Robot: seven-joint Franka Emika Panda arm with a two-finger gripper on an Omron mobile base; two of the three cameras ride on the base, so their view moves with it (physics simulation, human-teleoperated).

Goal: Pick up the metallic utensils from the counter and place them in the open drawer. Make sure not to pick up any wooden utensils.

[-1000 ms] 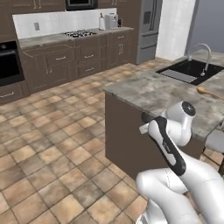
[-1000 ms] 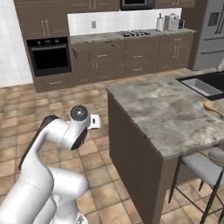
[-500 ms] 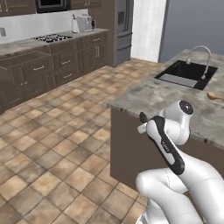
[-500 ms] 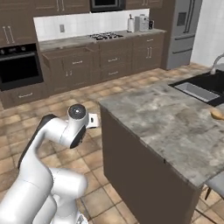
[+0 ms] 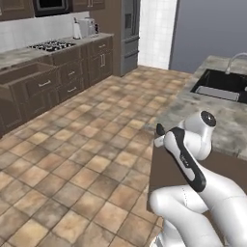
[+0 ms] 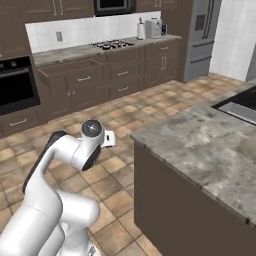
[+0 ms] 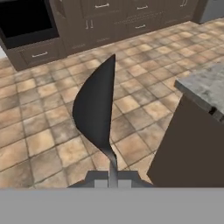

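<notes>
- While the gripper (image 7: 113, 180) is closed on its thin neck, the dark grey metal spoon (image 7: 95, 109) is held above the tiled floor (image 7: 39, 140), beside the island counter (image 7: 205, 85).
- Its long axis is seen running away from the fingers, bowl outermost, toward the dark cabinets.
- A smooth, rounded bowl is shown nearly edge-on.
- The open drawer (image 6: 67, 66) is seen in the lower cabinets, dark brown and panel-fronted.

Dark metal spoon (image 7: 94, 111) upright, bowl up, over floor
</notes>
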